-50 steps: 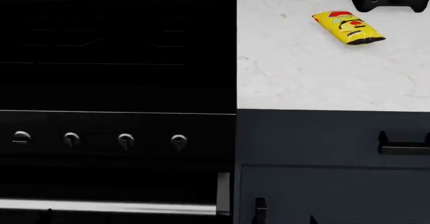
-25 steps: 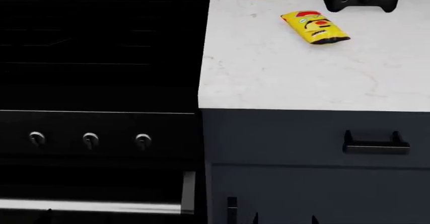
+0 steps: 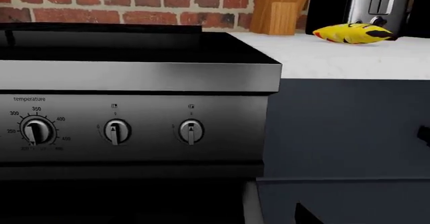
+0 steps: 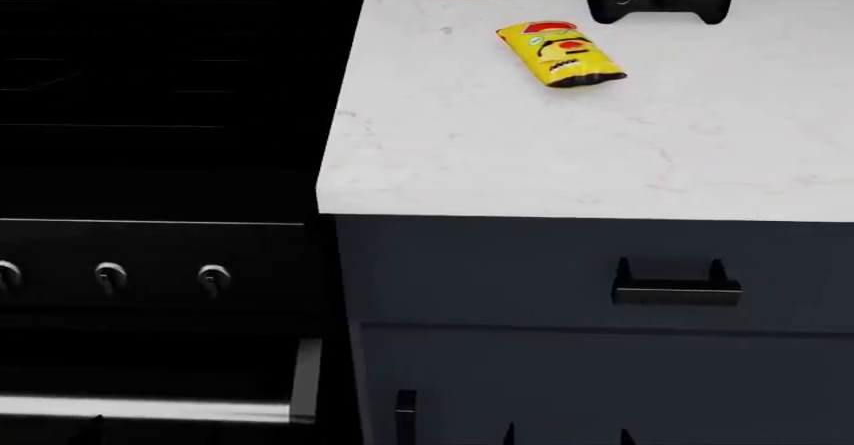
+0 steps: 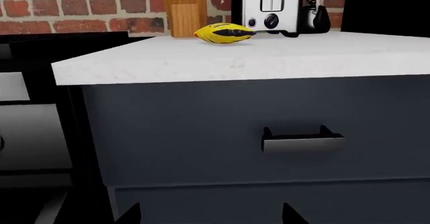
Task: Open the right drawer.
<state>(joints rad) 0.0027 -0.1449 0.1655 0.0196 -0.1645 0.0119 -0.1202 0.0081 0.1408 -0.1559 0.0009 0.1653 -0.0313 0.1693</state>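
Head view: the wide dark navy-grey right drawer (image 4: 561, 275) sits closed just under the white marble countertop (image 4: 534, 155), its short dark bar handle (image 4: 675, 287) untouched; the fingertips of both grippers just show at the bottom edge, open and empty.

Left wrist view: the steel oven panel with round knobs (image 3: 116, 131) adjoins that countertop.

Right wrist view: a yellow snack bag (image 5: 224, 33) lies on the countertop above the drawer.

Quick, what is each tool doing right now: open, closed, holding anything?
Left tool: open, holding nothing.
Right tool: open, holding nothing.
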